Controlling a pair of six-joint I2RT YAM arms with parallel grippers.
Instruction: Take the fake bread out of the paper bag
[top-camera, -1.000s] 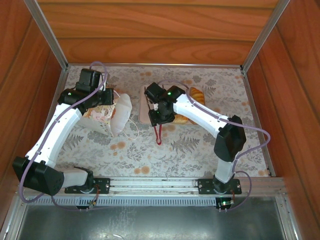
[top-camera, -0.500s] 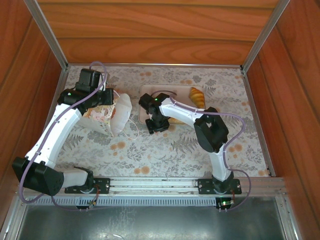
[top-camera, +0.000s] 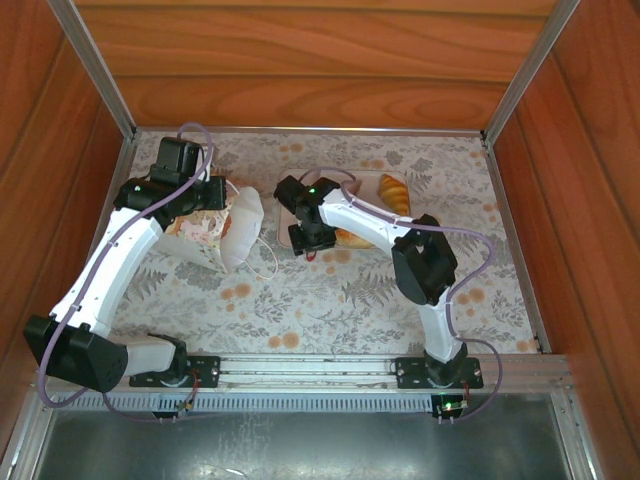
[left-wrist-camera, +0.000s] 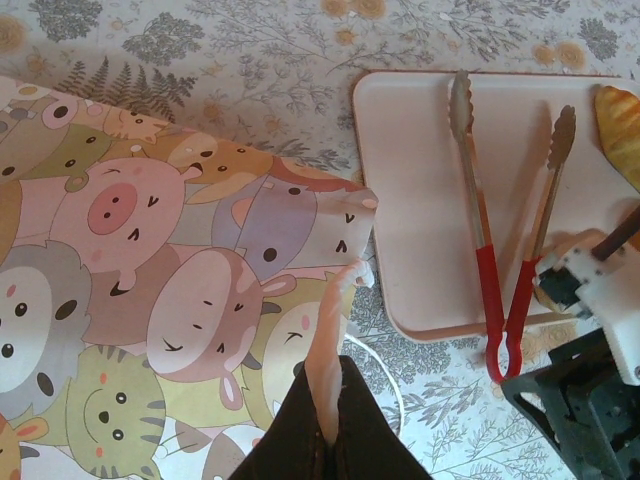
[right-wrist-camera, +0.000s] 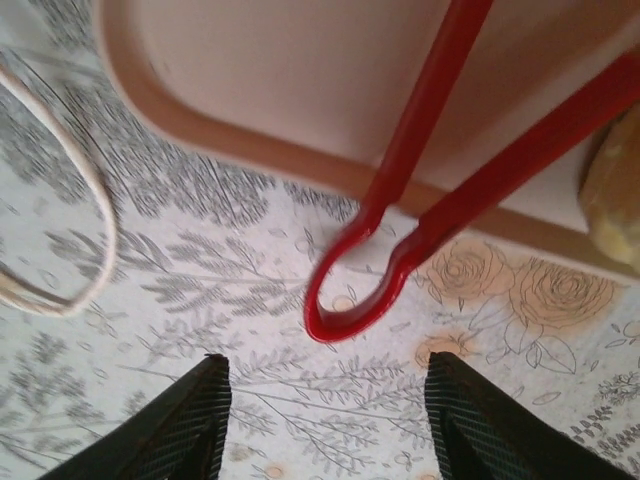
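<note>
- My left arm has its jaws pressed together on the edge of the bag. The paper is pinched flat between them.
- I think this pinch keeps the bag from sliding. It should also keep its mouth where I can reach it.
- The bag lies on the worktop. It spreads out ahead of the left jaws and to their left.
- My right arm has its jaws spread, and they hold nothing. They hang low over the worktop.
- Just ahead of the right jaws is the red end of the tongs.
- The tongs lie on the tray, with the red end poking off its edge. I guess that makes them easy to grab from this side.
- A cord loop from the bag lies ahead of the right jaws and to their left.
- I count one bag, one tray, one pair of tongs and one cord loop.
- I count two pieces of bread out of the bag.
- One is a croissant. It lies on the far right corner of the tray, ahead of the right jaws and to their right.
- The other is a roll by the tray's edge, ahead of the right jaws and to their right.
- I cannot see inside the bag, so I cannot tell how much bread is in there. I guess some is left.
</note>
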